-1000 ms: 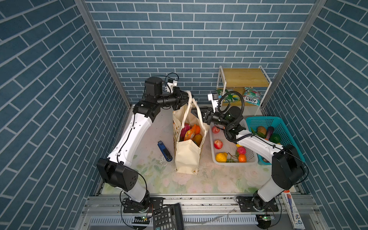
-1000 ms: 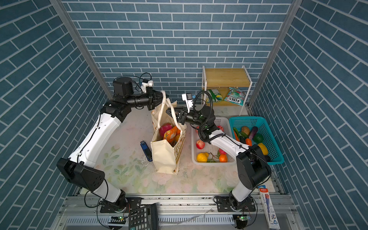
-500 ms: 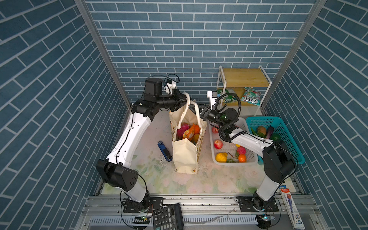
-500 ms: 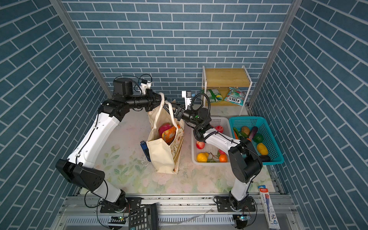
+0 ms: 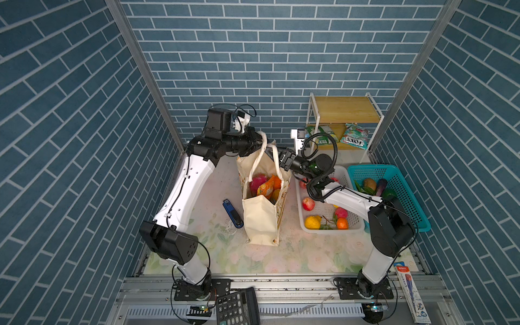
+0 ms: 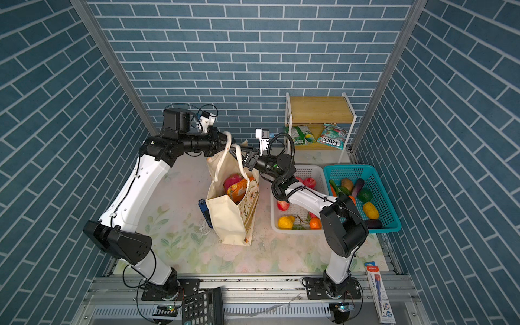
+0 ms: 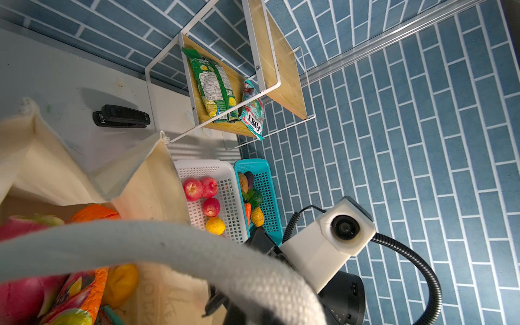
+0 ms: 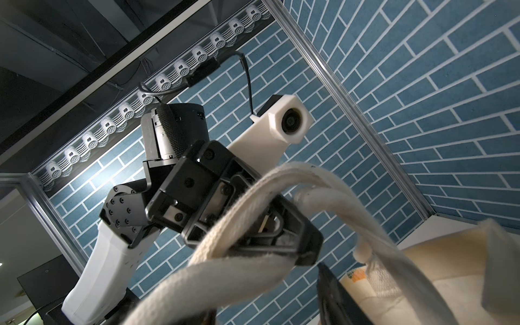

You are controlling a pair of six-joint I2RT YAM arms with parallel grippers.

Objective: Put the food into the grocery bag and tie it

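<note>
In both top views the grocery bag (image 5: 260,222) stands upright mid-bench (image 5: 219,247), mouth open, with the dragon fruit (image 5: 257,180), an orange snack packet (image 5: 266,189) and an orange fruit (image 5: 277,182) showing inside. The left gripper (image 5: 254,143) is up at the strap handle (image 5: 264,139) over the bag's far edge, and the right gripper (image 6: 244,158) sits just beside it, on the white basket (image 6: 298,230) side. Left wrist view: a strap handle (image 7: 168,247) sweeps across close up, food below it in the bag. Right wrist view: there's the left gripper (image 8: 281,242), pressed together on the strap handle. The right gripper is part open and pinches nothing.
</note>
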